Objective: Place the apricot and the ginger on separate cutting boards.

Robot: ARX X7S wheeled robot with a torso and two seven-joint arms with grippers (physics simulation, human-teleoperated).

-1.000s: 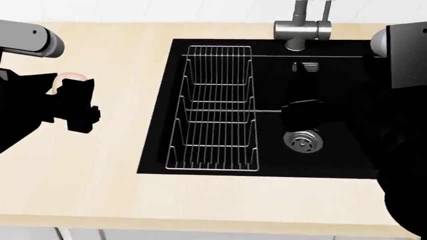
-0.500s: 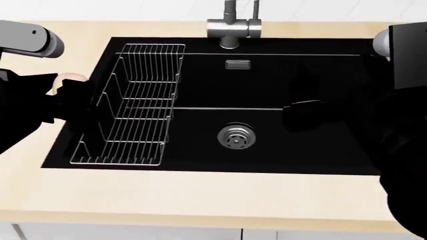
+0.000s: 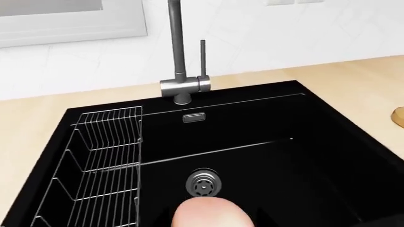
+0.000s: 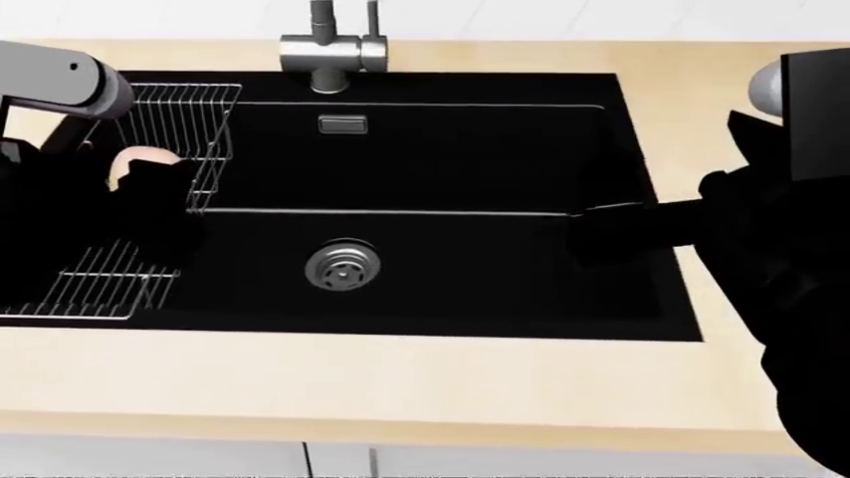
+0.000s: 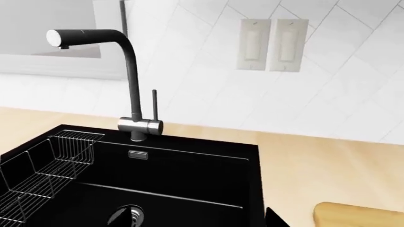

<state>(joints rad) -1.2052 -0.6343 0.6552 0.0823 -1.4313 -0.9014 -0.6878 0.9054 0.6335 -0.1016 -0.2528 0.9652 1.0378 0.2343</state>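
Note:
The apricot (image 4: 138, 159), smooth, cream and pink, sits in my left gripper (image 4: 143, 177), which is shut on it above the sink's left side. In the left wrist view the apricot (image 3: 211, 213) fills the near edge above the drain. My right gripper (image 4: 604, 231) hovers over the sink's right side, open and holding nothing. A corner of the light wood cutting board (image 5: 360, 215) lies on the counter right of the sink.
The black sink (image 4: 638, 119) has a drain (image 4: 344, 266) and a grey faucet (image 4: 332, 45) behind it. A wire dish rack (image 4: 173, 124) stands in its left end. Pale wood counter (image 4: 398, 383) runs along the front. My right arm covers the counter at the right.
The head view has swung right, so the sink, rack and faucet have slid left in it. Both arms keep their places in the view, and the apricot stays held.

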